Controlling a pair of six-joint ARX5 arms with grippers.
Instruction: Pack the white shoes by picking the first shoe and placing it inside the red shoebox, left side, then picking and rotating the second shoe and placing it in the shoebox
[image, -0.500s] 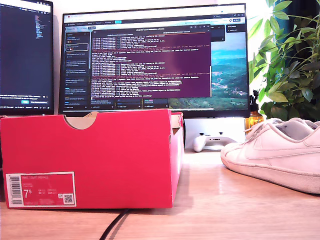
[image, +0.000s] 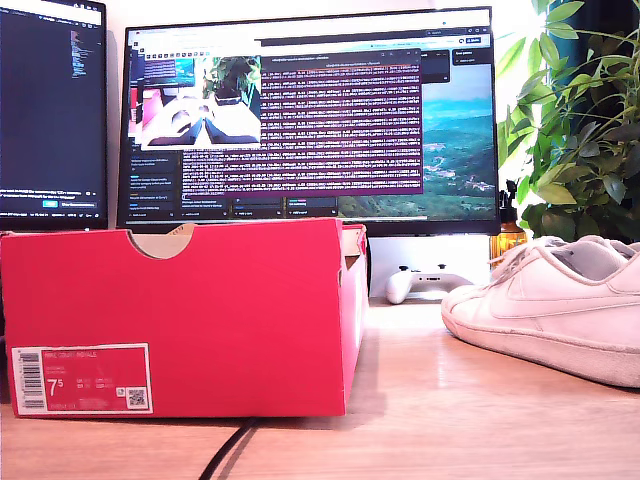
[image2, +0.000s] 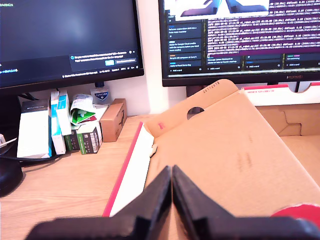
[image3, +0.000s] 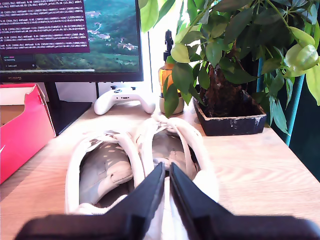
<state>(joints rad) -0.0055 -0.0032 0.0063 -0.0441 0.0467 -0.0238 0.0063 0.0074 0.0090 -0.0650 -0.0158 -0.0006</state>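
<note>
shoebox (image: 180, 320) open beside shoes (image3: 140, 160), controller (image3: 125, 100) and plant (image3: 225, 60) behind, both hands closed, empty

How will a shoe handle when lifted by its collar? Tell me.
The shoes look like soft leather with open collars, so the rim would likely flex. The thick rubber sole suggests it would hang heel-down. The loose laces may dangle.

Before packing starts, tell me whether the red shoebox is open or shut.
Open. The red shoebox has no lid on top, and its brown lid lies flipped back in my first wrist view.
</note>
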